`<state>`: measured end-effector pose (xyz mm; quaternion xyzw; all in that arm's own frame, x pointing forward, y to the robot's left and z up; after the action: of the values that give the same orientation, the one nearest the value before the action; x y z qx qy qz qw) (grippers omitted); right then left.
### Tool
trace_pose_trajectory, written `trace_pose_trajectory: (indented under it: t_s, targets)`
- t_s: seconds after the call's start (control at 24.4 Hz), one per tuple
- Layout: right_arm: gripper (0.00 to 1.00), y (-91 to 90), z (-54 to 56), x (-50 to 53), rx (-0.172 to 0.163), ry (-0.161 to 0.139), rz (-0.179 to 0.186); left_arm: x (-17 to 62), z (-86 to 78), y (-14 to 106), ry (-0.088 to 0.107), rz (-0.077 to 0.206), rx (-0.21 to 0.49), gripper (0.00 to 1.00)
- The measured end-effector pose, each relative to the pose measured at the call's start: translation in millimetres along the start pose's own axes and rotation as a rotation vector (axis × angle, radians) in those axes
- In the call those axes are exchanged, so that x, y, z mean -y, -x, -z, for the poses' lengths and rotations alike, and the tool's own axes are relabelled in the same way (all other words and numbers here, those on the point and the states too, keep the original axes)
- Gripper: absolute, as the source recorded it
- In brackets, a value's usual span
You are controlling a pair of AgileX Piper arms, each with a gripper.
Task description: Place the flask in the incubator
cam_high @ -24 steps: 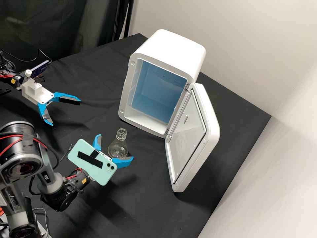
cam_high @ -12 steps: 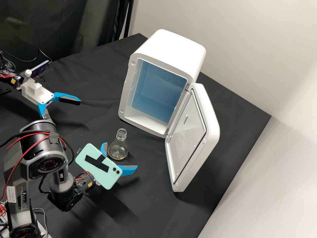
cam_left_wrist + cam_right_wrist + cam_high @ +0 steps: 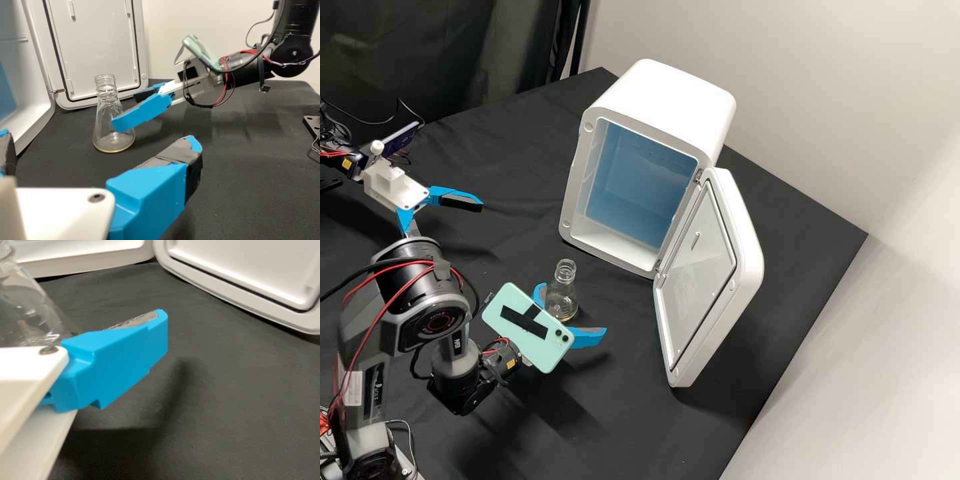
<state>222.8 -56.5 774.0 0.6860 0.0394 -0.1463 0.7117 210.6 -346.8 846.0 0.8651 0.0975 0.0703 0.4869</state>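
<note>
Flask (image 3: 561, 297) upright on the tabletop (image 3: 520, 153), right pincer (image 3: 570, 311) spread wide around it

Seen from the high view, it stands at about 7 o'clock of the incubator (image 3: 653, 113), just outside the open mouth with bare cloth between them. One blue finger sits on each side of it; can't tell if either touches the glass. The door (image 3: 713, 267) is swung out at the flask's 3 o'clock, close to the tabletop's edge. The left pincer (image 3: 447, 220) hangs wide open at the flask's 10 o'clock, well apart.
</note>
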Motion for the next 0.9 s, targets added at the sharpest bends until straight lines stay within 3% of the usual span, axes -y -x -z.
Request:
trace_pose_trajectory:
  t_s: [0.25,0.49,0.9]
  targets:
    - [1.00,-14.4,7.3,11.6,-0.012,0.013,0.030,-3.3,-1.0,1.0,-0.006,-0.015,0.002,1.00]
    - [1.00,-26.2,5.5,27.2,0.014,0.030,0.076,-3.9,-1.1,1.2,-0.007,-0.017,0.003,1.00]
    - [1.00,-28.7,5.0,27.2,0.024,0.046,0.070,-3.4,-3.5,0.7,-0.008,-0.015,0.013,1.00]
